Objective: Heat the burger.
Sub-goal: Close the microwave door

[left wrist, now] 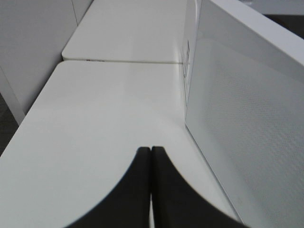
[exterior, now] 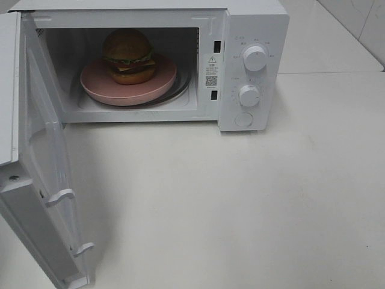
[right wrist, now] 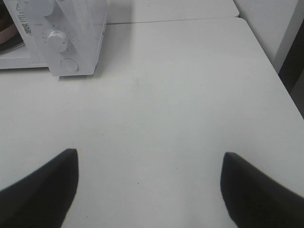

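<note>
left gripper closed tight, empty; right gripper spread wide, empty.

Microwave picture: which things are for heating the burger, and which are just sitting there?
For the job:
burger
pink plate under it
microwave
open door
upper knob
lower knob
left gripper, shut, near the door

Just there:
white table
second table behind it
right gripper, open over the table

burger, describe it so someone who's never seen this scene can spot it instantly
Find the white microwave on the table, its door standing open. Inside sits a pink plate, and the burger stands on it: tall, golden-brown bun, with lettuce and cheese showing, narrower than the plate.
</note>
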Robot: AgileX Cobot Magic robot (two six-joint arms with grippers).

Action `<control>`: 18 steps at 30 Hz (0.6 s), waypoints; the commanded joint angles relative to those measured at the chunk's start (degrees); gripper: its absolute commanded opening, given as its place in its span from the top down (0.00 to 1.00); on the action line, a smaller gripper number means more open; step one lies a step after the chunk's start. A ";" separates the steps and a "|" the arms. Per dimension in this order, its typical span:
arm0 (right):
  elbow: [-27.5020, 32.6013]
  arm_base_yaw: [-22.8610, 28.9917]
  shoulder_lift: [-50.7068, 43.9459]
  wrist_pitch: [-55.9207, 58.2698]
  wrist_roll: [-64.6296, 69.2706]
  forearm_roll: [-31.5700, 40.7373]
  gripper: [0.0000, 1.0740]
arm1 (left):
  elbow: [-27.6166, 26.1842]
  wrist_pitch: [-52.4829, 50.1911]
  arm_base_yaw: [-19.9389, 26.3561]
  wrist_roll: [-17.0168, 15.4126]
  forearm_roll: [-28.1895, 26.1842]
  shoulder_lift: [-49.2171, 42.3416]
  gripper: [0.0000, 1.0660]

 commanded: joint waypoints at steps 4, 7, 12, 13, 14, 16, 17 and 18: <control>0.06 -0.46 -1.43 -0.57 0.29 -0.34 0.29 | 5.04 -20.23 -0.34 0.00 -1.26 5.96 1.00; 0.06 -0.46 -1.43 -0.57 0.29 -0.34 0.29 | 6.76 -26.59 -0.34 0.00 -1.26 8.71 1.00; 0.06 -0.46 -1.43 -0.57 0.29 -0.34 0.29 | 9.05 -35.52 -0.34 -0.06 -0.86 13.35 1.00; 0.06 -0.46 -1.43 -0.57 0.29 -0.34 0.29 | 9.57 -37.01 -0.34 -0.34 -0.46 14.44 1.00; 0.06 -0.46 -1.43 -0.57 0.29 -0.34 0.29 | 9.57 -37.01 -0.34 -0.34 -0.46 14.44 1.00; 0.06 -0.46 -1.43 -0.57 0.29 -0.34 0.29 | 10.31 -39.13 -0.34 -1.20 0.86 16.90 1.00; 0.06 -0.46 -1.43 -0.57 0.29 -0.34 0.29 | 10.49 -40.39 -0.34 -2.92 2.69 19.48 1.00; 0.06 -0.46 -1.43 -0.57 0.29 -0.34 0.29 | 10.49 -41.25 -0.34 -4.18 3.95 20.57 1.00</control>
